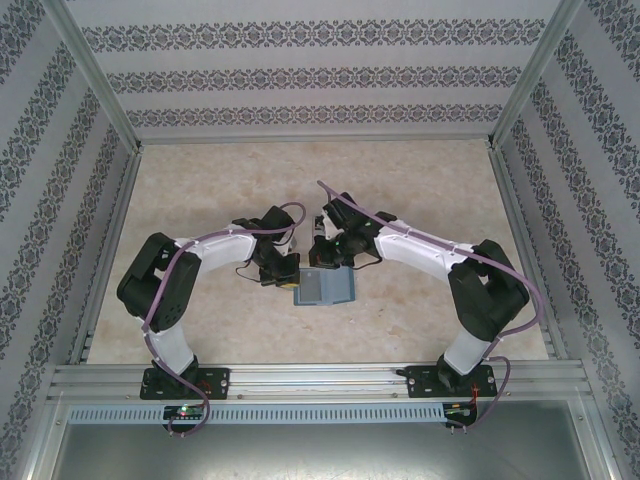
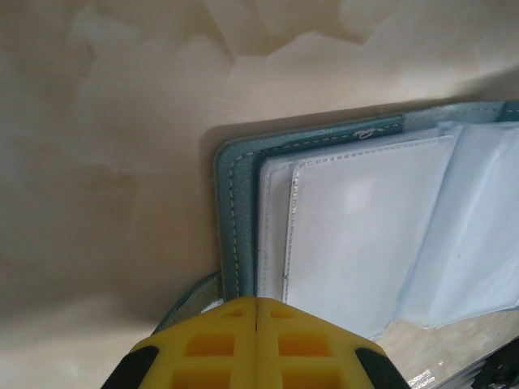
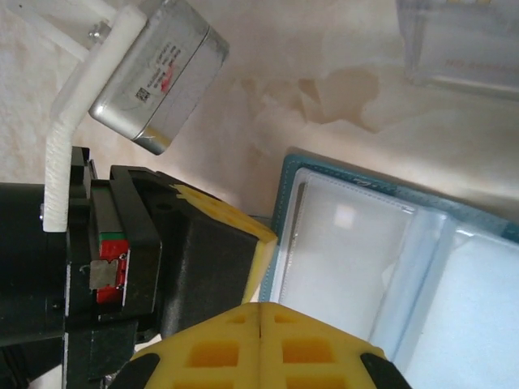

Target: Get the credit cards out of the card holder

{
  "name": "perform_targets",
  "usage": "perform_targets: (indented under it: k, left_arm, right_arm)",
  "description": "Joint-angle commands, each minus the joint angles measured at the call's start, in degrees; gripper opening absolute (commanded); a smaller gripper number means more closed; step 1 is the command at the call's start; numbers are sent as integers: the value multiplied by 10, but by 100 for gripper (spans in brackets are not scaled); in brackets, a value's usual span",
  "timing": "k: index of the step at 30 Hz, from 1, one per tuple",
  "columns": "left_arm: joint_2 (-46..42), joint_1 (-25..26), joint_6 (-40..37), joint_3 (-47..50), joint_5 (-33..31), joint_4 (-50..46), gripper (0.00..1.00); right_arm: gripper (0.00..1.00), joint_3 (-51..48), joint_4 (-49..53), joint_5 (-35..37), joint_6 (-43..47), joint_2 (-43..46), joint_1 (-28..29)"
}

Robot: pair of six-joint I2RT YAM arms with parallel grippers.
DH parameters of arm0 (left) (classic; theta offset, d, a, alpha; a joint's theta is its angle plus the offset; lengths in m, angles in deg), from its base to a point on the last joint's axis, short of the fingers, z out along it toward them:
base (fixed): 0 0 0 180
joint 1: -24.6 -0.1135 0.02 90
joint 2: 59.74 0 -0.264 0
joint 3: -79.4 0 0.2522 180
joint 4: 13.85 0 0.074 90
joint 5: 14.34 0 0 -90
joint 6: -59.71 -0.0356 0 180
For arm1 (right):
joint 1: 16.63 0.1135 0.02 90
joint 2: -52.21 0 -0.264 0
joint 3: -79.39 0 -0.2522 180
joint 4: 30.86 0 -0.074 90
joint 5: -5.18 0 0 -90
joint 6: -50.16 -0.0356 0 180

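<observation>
The card holder lies open on the table, with a teal outer edge and pale, cloudy plastic sleeves inside. Its closure tab curls out beside the left edge. My left gripper is shut, and its yellow tips sit right at that left edge. My right gripper is also shut, its tips just beyond the holder's far left corner, close beside the left gripper. From above, both grippers crowd the holder's far left side. The credit cards are hidden.
A clear plastic box stands just beyond the holder, between the two wrists. The beige marbled table is walled by patterned panels on three sides, with an aluminium rail along the near edge.
</observation>
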Motion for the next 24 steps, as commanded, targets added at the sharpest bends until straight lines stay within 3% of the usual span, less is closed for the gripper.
perform_targets:
  k: [1, 24]
  left_arm:
    - [8, -5, -1, 0, 8, 6, 0]
    - [18, -5, 7, 19, 20, 25, 0]
  right_arm:
    - [5, -20, -38, -17, -29, -13, 6]
    - [5, -49, -98, -35, -65, -87, 27]
